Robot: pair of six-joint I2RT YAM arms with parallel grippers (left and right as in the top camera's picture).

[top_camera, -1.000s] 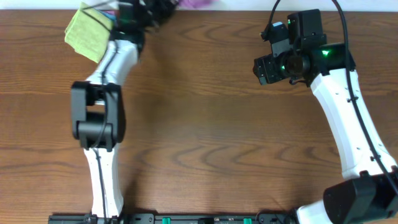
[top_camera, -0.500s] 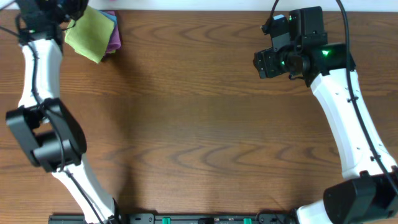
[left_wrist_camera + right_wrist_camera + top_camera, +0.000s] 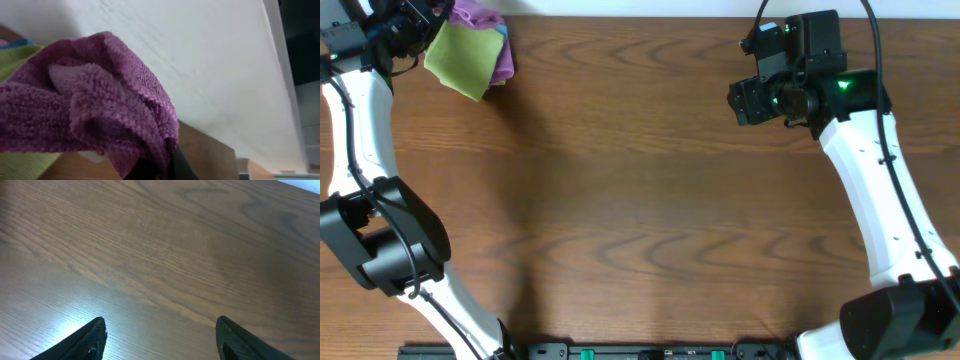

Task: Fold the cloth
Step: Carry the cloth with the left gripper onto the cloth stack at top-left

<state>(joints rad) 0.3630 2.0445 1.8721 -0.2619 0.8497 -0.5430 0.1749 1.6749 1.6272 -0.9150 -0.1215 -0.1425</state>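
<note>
Cloth bunched in left gripper, arm stretched to far corner.

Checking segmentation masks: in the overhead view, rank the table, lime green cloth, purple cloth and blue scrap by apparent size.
1. table
2. lime green cloth
3. purple cloth: bunched at the frame's top edge, only part showing, so its rank is for the visible area only
4. blue scrap: a sliver
</note>
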